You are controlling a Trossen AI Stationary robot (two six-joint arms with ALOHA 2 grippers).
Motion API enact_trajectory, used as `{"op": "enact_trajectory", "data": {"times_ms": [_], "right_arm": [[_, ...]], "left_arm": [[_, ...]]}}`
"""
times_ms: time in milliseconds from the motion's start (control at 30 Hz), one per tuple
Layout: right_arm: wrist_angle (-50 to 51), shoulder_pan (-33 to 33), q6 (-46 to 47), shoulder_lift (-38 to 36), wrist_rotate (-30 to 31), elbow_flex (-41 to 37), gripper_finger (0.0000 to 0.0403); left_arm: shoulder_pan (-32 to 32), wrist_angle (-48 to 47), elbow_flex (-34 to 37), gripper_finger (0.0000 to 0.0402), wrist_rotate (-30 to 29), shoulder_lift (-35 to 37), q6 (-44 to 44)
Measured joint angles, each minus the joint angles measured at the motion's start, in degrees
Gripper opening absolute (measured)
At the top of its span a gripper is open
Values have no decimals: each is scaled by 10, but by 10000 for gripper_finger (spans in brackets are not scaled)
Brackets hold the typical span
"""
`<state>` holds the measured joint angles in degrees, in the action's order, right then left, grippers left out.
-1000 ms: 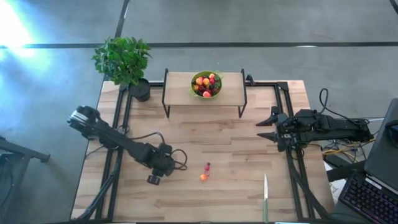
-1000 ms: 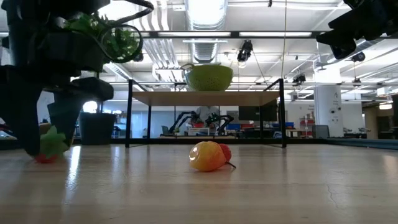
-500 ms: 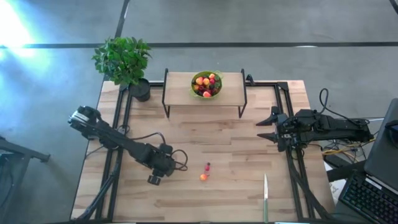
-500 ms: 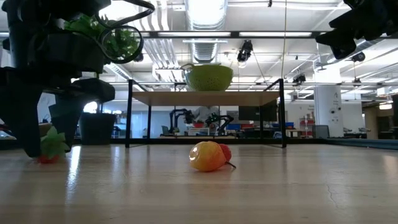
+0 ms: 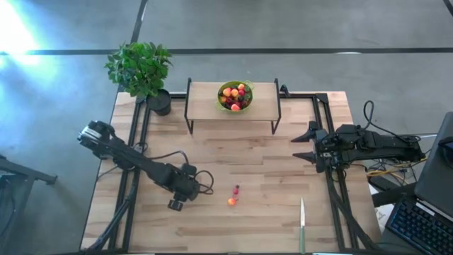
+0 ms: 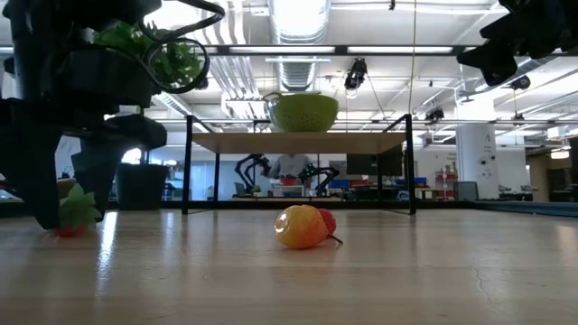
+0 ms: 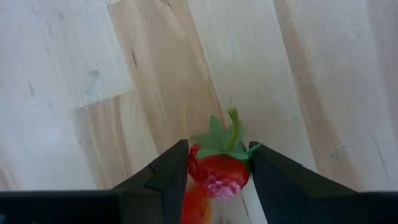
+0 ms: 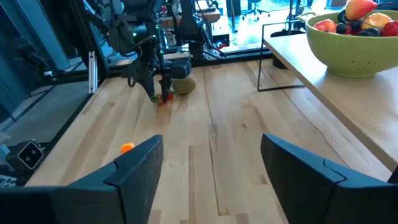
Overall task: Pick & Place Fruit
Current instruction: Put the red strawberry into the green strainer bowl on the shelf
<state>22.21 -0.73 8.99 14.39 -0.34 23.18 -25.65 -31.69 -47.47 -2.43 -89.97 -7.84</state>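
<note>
From above, the arm hides the strawberry (image 7: pixel 219 169); we only see it via wrist and low cams. It sits on the table (image 5: pixel 262 163), btwn the left gripper (image 7: pixel 214 180) fingers, which are part open, not closed on it. Right gripper (image 5: pixel 303 145) hovers w/ fingers spread wide, holding nothing.

A red strawberry (image 7: pixel 217 172) with a green leafy top sits on the pale, wood-grained worktop (image 7: pixel 298 81). A lime-green bowl (image 8: pixel 354 53) holds red, yellow and dark purple fruit (image 5: pixel 235 96). An orange-yellow fruit (image 6: pixel 299 227) lies nearby. Both arms are dark.
</note>
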Motion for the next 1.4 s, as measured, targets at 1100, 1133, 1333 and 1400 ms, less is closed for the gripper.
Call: {"op": "enact_trajectory", "data": {"times_ms": [1100, 1133, 1333, 1400], "right_arm": [[0, 0, 0, 0, 0, 0, 358], [0, 0, 0, 0, 0, 0, 359], [0, 0, 0, 0, 0, 0, 351], [0, 0, 0, 0, 0, 0, 346]], "left_arm": [[0, 68, -9, 69, 3, -2, 36], [0, 75, -9, 68, 4, -2, 35], [0, 150, -11, 71, 4, -2, -4], [0, 155, -16, 86, 6, -1, -13]]}}
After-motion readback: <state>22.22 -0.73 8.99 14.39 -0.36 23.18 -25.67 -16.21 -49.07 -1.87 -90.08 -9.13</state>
